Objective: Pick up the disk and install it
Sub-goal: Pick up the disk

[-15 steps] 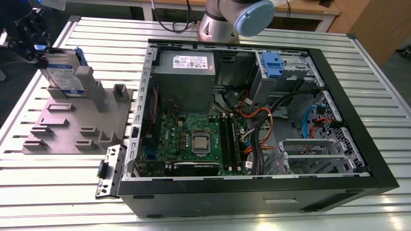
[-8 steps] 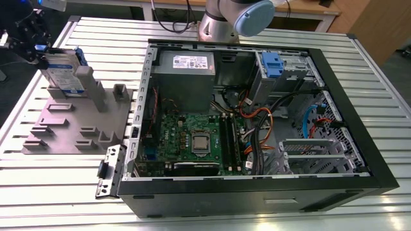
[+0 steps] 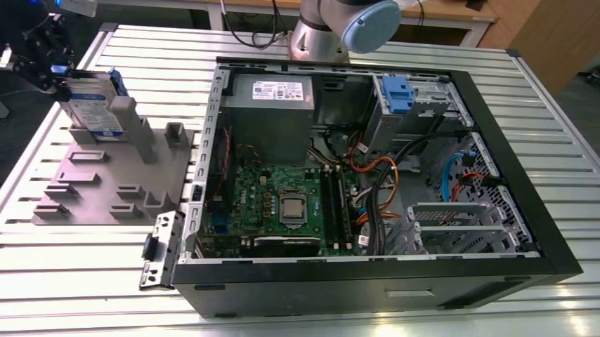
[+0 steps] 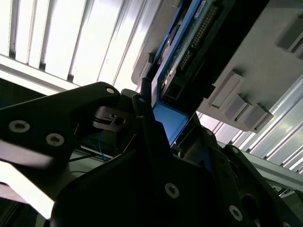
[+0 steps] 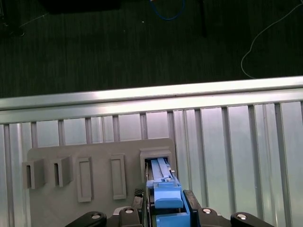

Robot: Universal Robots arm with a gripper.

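The gripper (image 3: 56, 74) is clamped on the blue tab of the disk (image 3: 94, 105). The disk stands on edge directly below it in 1 slot of the grey fixture plate (image 3: 103, 189). This upright seating presents the tab for grasping. The open computer case (image 3: 522, 175) lies well apart.

WORKTOP, exterior view: At ten o'clock from the open computer case (image 3: 328, 288), the pincer (image 3: 62, 76) is cut off by the frame's edge, and a post of the grey holder (image 3: 94, 179) hides part of the disk (image 3: 94, 105). At twelve o'clock, the arm (image 3: 338, 28) is cropped. In the second wrist view, the pincer's black body covers much of the disk (image 4: 189, 52).
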